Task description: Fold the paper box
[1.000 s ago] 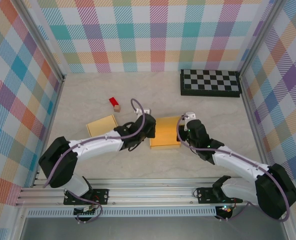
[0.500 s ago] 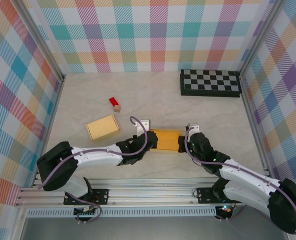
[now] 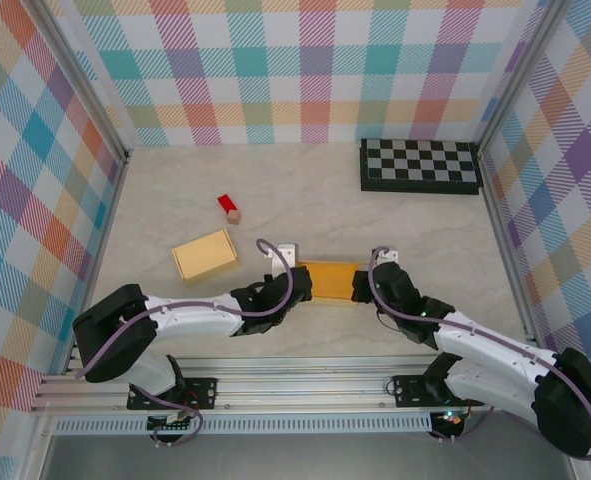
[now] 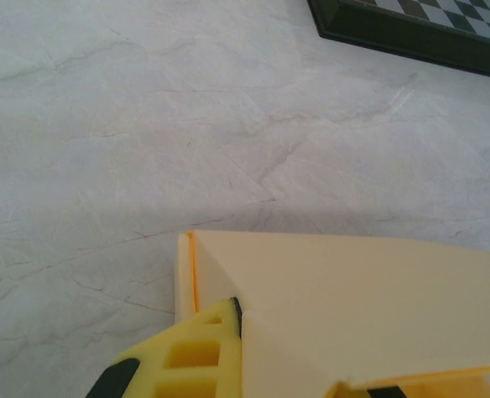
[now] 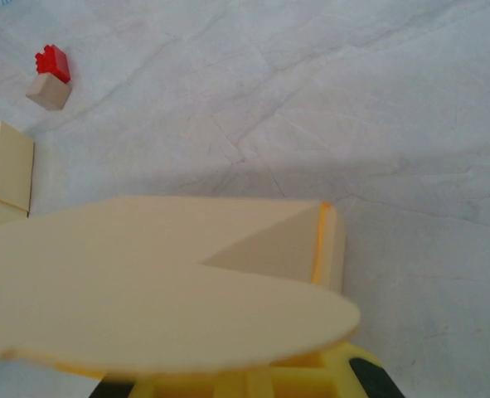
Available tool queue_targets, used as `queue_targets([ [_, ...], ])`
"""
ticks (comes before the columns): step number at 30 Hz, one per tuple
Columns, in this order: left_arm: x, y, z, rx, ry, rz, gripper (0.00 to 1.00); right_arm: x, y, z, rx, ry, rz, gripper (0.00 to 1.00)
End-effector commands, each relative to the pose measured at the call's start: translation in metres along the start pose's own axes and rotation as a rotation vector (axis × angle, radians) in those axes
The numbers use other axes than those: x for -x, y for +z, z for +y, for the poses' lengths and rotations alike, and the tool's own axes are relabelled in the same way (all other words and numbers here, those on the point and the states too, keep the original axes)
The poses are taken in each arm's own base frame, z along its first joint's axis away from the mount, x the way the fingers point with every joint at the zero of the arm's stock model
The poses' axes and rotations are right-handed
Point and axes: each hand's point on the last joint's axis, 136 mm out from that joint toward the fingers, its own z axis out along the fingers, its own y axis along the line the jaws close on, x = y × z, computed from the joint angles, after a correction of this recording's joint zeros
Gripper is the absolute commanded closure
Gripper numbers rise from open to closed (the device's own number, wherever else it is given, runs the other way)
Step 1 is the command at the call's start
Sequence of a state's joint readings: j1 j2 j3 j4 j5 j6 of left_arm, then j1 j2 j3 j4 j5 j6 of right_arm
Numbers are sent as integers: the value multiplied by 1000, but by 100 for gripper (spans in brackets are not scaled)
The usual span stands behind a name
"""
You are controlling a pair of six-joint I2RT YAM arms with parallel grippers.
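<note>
**Left gripper.** Your left gripper [image 3: 303, 284] is closed on the left end of the box [image 3: 331, 283]. In the left wrist view, one yellow finger [image 4: 196, 361] lies against the outer side of a cream wall of the box [image 4: 369, 298]. The black tip of the other finger shows at the bottom edge, on the wall's far side, so the wall runs between them.

**Right gripper.** Your right gripper [image 3: 361, 287] is closed on the box's right end. In the right wrist view, a rounded flap [image 5: 162, 282] of the box lies across the top of the fingers [image 5: 294, 381]. Their yellow base and a black pad show beneath it, and the exact point of the pinch is hidden.

**Box.** From above, the box spans the gap between the two grippers as a narrow orange-tan strip. It is near the front edge of the table [image 3: 175, 180], roughly midway left to right. You cannot tell whether it rests on the table or hangs just above it.

**Surroundings.**
- A second box [image 3: 205, 254], closed, lies left of the box and farther back, well apart from both grippers. It also appears at the left edge of the right wrist view [image 5: 4, 166].
- Behind it, a red block [image 3: 225, 203] touches a tan block [image 3: 234, 215].
- A checkerboard [image 3: 420, 165] lies in the back right corner, and its frame crosses the upper right of the left wrist view [image 4: 427, 29].
</note>
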State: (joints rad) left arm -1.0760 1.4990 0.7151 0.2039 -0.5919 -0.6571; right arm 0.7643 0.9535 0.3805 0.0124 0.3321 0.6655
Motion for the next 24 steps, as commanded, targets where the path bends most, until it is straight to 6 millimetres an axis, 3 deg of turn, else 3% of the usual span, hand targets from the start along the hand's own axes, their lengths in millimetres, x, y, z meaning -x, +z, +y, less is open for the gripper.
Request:
queue_targets([
  [1, -56, 2, 32, 72, 114, 159, 100, -56, 0, -49, -164, -15, 157, 100],
  [6, -77, 2, 47, 113, 130, 221, 100, -63, -6, -62, -205, -34, 162, 100],
  [8, -80, 0, 53, 133, 117, 231, 95, -64, -8, -65, -215, -31, 156, 100],
  [12, -64, -14, 53, 138, 100, 221, 59, -58, -14, -68, -230, -41, 131, 100],
  [17, -36, -36, 45, 90, 112, 185, 63, -50, -21, -65, -231, -62, 130, 95],
  [24, -13, -64, 42, 49, 131, 190, 63, -10, -45, -36, -156, -154, 76, 86],
])
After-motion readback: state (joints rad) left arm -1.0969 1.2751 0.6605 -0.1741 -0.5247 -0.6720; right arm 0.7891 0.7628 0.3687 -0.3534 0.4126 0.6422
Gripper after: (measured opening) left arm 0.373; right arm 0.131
